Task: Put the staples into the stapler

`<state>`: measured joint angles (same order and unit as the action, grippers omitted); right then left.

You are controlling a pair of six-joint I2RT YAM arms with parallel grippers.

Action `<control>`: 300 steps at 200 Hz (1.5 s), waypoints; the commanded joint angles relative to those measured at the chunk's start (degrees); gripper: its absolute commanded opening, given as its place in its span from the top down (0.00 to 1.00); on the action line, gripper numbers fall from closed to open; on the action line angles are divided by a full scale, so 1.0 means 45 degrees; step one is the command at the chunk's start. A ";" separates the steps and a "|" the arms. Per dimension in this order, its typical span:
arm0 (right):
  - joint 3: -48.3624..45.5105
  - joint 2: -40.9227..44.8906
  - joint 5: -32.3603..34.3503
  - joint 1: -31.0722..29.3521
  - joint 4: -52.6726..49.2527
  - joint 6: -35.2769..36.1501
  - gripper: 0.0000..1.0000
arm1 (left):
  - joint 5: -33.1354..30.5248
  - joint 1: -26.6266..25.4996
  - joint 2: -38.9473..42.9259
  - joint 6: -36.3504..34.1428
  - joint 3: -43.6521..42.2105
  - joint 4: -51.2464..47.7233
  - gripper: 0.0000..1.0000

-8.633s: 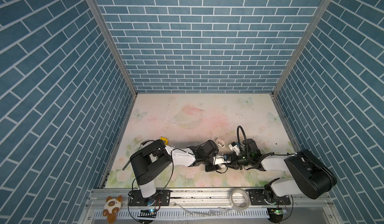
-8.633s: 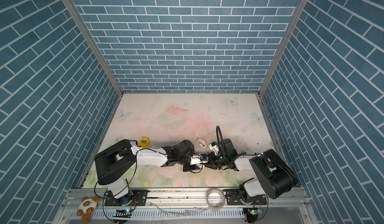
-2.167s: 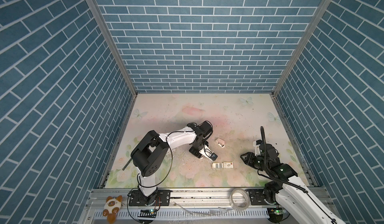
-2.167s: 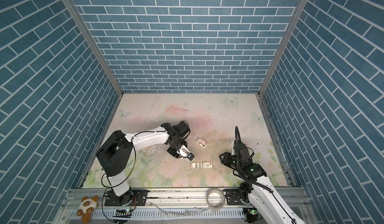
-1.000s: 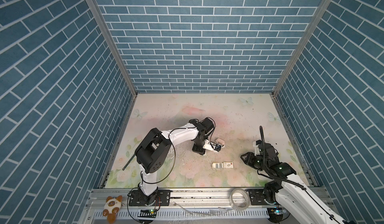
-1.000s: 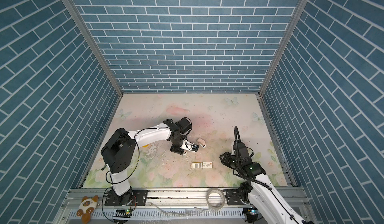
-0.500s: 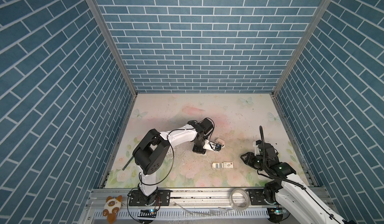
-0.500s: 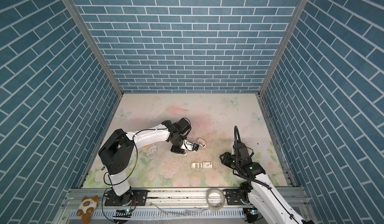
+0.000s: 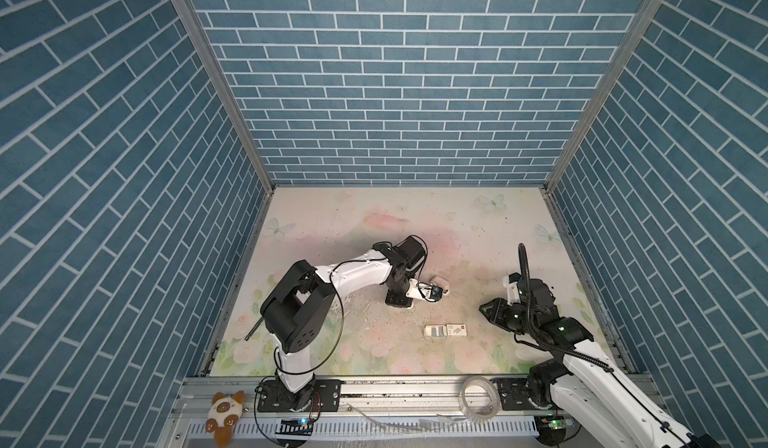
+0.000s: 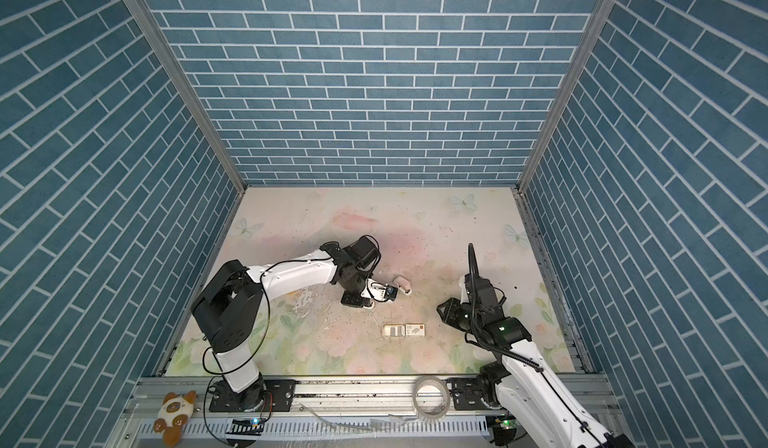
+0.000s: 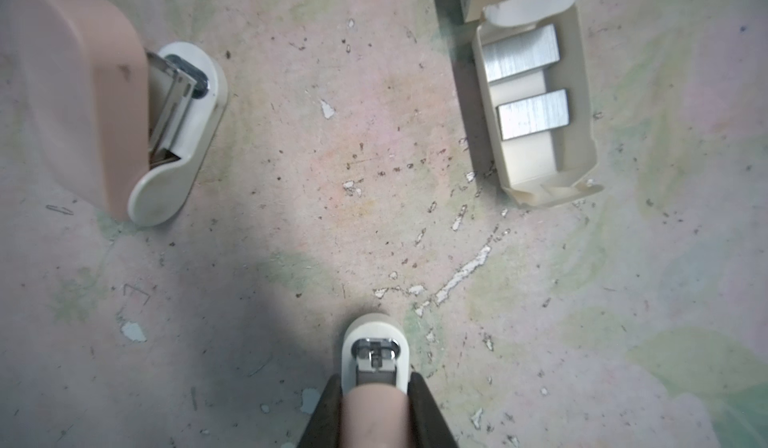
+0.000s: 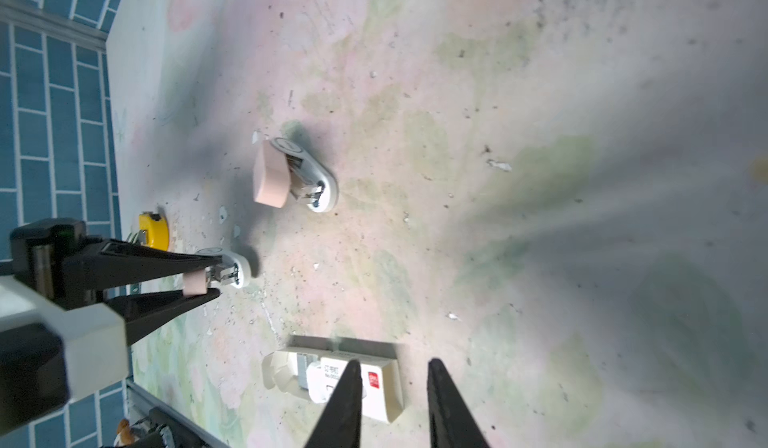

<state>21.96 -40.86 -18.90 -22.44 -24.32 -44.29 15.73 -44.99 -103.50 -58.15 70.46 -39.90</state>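
A small pink-and-white stapler (image 11: 374, 354) stands on the mat, and my left gripper (image 11: 375, 379) is shut on its pink body; the right wrist view shows the same grip (image 12: 214, 276). A second stapler like it (image 11: 104, 105) lies apart, seen in both top views (image 9: 440, 280) (image 10: 402, 281). The staples (image 11: 521, 53) are two silvery strips in the slid-out white carton (image 11: 582, 92), which lies mid-table (image 9: 446, 330). My right gripper (image 12: 392, 367) hovers to the right of the carton (image 12: 291, 367), open and holding nothing.
A yellow tape measure (image 12: 153, 233) sits behind the left gripper near the left wall. A clear tape roll (image 9: 478, 398) and a plush toy (image 9: 224, 412) rest on the front rail. The mat is worn, with flakes and a loose staple or two.
My left gripper's fingers have closed onto the stapler over the last second. The right gripper's gap has narrowed a little. Both arms have shifted.
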 commanded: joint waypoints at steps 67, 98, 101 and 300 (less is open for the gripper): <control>0.1677 -0.4065 -0.3547 -0.1332 0.5011 -0.0900 0.72 | 0.1148 0.0057 0.0961 0.2265 0.1289 -0.0280 0.94; 0.2027 -0.4813 -0.3526 -0.1840 0.5740 -0.1244 0.71 | 0.1432 0.0028 0.1221 0.2488 0.1640 -0.0642 0.96; 0.2071 -0.4893 -0.3517 -0.1907 0.5768 -0.1267 0.71 | 0.1433 0.0019 0.1257 0.2516 0.1674 -0.0662 0.96; 0.2777 -0.7589 -0.2618 -0.3432 0.7042 -0.1464 0.79 | 0.2151 -0.0451 0.2132 0.3983 0.2096 -0.0275 1.00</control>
<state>34.24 -74.30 -32.40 -37.41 6.17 -49.69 23.51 -46.76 -95.37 -41.91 77.91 -42.06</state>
